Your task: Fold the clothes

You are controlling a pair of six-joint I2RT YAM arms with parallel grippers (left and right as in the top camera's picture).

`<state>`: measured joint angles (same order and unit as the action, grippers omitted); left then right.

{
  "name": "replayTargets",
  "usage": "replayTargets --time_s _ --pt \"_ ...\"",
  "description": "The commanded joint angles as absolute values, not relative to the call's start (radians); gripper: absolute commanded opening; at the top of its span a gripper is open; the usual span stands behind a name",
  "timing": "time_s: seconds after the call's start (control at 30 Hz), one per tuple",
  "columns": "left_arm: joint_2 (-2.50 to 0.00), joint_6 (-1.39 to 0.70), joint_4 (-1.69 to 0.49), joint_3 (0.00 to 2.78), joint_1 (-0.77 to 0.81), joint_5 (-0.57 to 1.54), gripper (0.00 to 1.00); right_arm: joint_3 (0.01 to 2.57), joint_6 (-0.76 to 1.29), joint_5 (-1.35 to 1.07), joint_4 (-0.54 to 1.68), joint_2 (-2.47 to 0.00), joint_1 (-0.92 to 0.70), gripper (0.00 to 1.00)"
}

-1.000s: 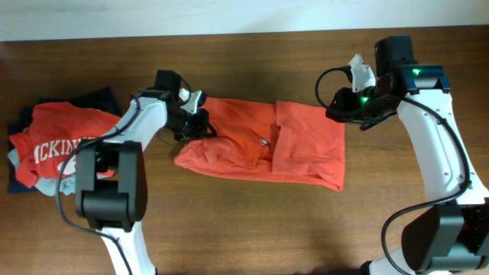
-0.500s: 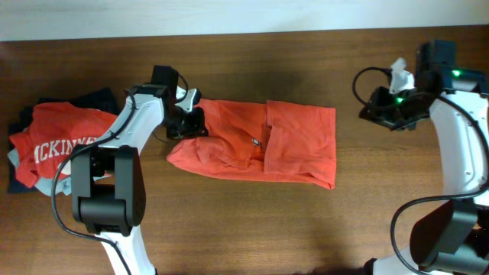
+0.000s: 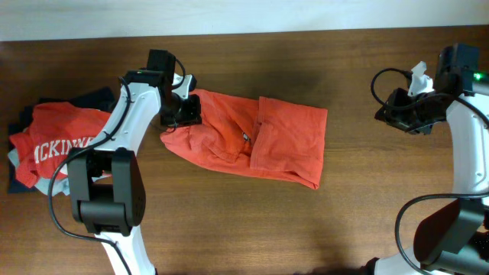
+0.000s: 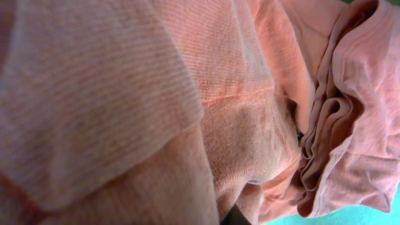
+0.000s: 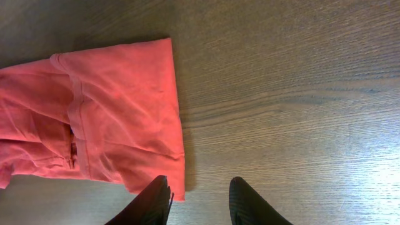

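Note:
The clothes, one orange-red T-shirt (image 3: 260, 145), lie folded into a long rumpled band across the middle of the table. My left gripper (image 3: 186, 111) is shut on the band's upper left end. In the left wrist view bunched orange fabric (image 4: 187, 100) fills the frame and hides the fingers. My right gripper (image 3: 399, 114) hovers far to the right, well clear of the shirt. In the right wrist view its fingers (image 5: 154, 201) stand open with nothing between them, over bare wood beside the shirt's right-hand corner (image 5: 125, 119).
A pile of folded garments sits at the left edge: a red shirt with white lettering (image 3: 50, 141) on top, navy cloth (image 3: 99, 99) behind, pale blue (image 3: 46, 186) beneath. Brown wooden table (image 3: 367, 214) surrounds the shirt; a white wall runs along the far edge.
The left gripper has dragged the shirt's left end towards the left and back, sliding the whole band leftwards. The right gripper has drawn away to the right from the shirt's right edge.

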<state>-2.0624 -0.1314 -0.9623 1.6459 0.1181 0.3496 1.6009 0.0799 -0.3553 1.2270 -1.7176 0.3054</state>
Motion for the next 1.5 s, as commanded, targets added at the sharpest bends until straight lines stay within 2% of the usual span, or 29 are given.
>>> replayTargets --time_s 0.0,0.2,0.57,0.73,0.83,0.87,0.9,1.0,1.13,1.3,1.4,1.47 --pt "-2.029 -0.121 -1.0 1.716 0.132 0.307 0.01 1.608 0.088 -0.343 1.23 -1.714 0.308 0.37" --pt "-2.028 -0.146 -1.139 1.942 0.324 0.017 0.01 1.608 0.088 -0.343 1.231 -1.714 0.308 0.37" --pt "-2.115 -0.155 -1.076 1.968 0.764 -0.375 0.0 1.608 0.114 -0.355 1.24 -1.714 0.308 0.36" --pt "-2.218 -0.102 -1.047 1.968 0.88 -0.487 0.01 1.608 0.113 -0.355 1.253 -1.714 0.308 0.36" --pt "-2.28 -0.054 -1.048 1.968 0.928 -0.506 0.1 1.608 0.113 -0.355 1.262 -1.714 0.308 0.36" --pt "-2.293 -0.047 -1.052 1.968 0.94 -0.511 0.17 1.608 0.113 -0.355 1.262 -1.714 0.308 0.36" --pt "-2.301 -0.047 -1.056 1.968 0.951 -0.523 0.3 1.608 0.113 -0.355 1.264 -1.714 0.308 0.36" --pt "-2.304 -0.044 -1.06 1.974 0.98 -0.567 0.56 1.608 0.113 -0.355 1.265 -1.714 0.308 0.36" --pt "-2.303 -0.044 -1.135 2.086 1.002 -0.58 0.72 1.608 0.113 -0.355 1.265 -1.714 0.308 0.36" --pt "-2.303 -0.048 -1.298 2.366 0.979 -0.58 0.78 1.608 0.113 -0.355 1.268 -1.714 0.308 0.37" --pt "-2.303 -0.07 -1.383 2.469 0.941 -0.58 0.77 1.608 0.113 -0.356 1.279 -1.714 0.305 0.36" --pt "-2.303 -0.125 -1.473 2.549 0.88 -0.584 0.71 1.608 0.105 -0.383 1.286 -1.714 0.288 0.33"
